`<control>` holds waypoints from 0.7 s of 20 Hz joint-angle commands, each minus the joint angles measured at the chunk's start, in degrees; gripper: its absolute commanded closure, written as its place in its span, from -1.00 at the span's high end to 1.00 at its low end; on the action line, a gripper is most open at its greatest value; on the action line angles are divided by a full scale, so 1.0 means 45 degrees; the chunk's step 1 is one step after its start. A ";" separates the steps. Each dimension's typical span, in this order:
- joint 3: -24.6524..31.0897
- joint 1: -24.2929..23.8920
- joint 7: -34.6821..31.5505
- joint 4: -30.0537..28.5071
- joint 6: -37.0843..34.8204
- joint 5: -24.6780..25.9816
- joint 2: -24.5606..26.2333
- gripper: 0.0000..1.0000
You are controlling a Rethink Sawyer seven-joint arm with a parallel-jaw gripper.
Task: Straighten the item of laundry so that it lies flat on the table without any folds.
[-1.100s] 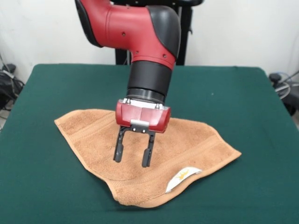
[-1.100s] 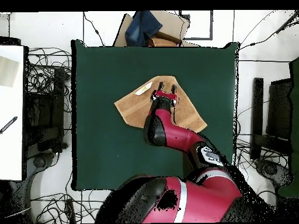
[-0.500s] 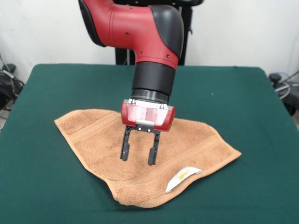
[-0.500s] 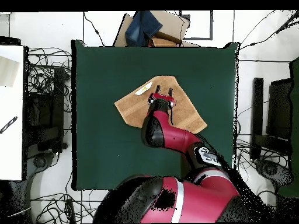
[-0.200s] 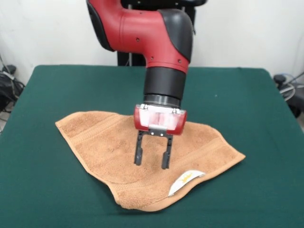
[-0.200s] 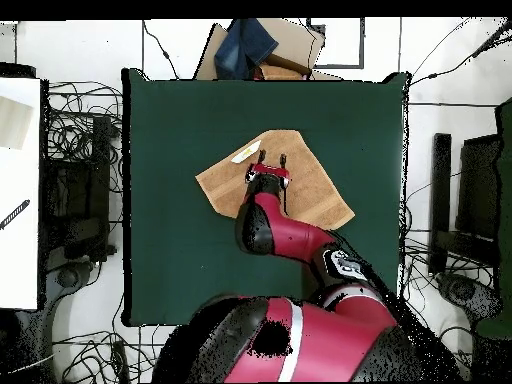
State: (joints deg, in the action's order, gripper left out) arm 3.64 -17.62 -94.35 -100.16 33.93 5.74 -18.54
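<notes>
The item of laundry (image 5: 102, 142), an orange-tan terry towel, lies on the dark green table (image 5: 42, 199) in an irregular shape, with its near edge folded over beside a white label (image 5: 185, 182) bearing a yellow mark. From above the towel (image 6: 315, 195) sits mid-table, label (image 6: 245, 153) at its far left corner. My gripper (image 5: 152, 165) hangs open just above the towel's middle, left of the label, fingers pointing down with nothing between them. In the overhead view the gripper (image 6: 272, 157) is over the towel's far part.
Bare green felt surrounds the towel on all sides. A cardboard box with blue cloth (image 6: 258, 45) stands beyond the far table edge in the overhead view. Cables (image 6: 75, 140) lie on the floor at both sides.
The gripper has shifted steadily to the right in the front view, toward the label, staying open and coming down a little. The towel has not moved.
</notes>
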 commanded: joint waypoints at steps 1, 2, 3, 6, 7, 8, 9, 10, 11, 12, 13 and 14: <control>0.0050 0.0235 -0.1777 0.0264 -0.0369 0.0700 0.0902 1.00; 0.0065 0.0186 -0.1738 0.0392 -0.0407 0.0781 0.1073 1.00; 0.0161 0.0051 -0.1719 0.0533 -0.0492 0.0972 0.1213 1.00; 0.0427 -0.0352 -0.1683 0.0936 -0.0712 0.1563 0.1599 1.00; 0.0485 -0.0448 -0.1733 0.1014 -0.0731 0.1688 0.1689 1.00; 0.0509 -0.0509 -0.1735 0.1055 -0.0806 0.1814 0.1686 1.00; 0.0513 -0.0509 -0.1766 0.1049 -0.0867 0.1846 0.1662 1.00; 0.0481 -0.0478 -0.1807 0.1006 -0.0927 0.1862 0.1584 1.00; 0.0476 -0.0467 -0.1828 0.0972 -0.1025 0.1861 0.1498 1.00; 0.0464 -0.0439 -0.1866 0.0928 -0.1082 0.1850 0.1425 1.00; 0.0463 -0.0421 -0.1881 0.0916 -0.1165 0.1828 0.1364 1.00; 0.0463 -0.0404 -0.1895 0.0905 -0.1249 0.1806 0.1303 1.00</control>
State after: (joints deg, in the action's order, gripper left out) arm 3.66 -18.64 -94.35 -98.30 34.38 12.41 -15.25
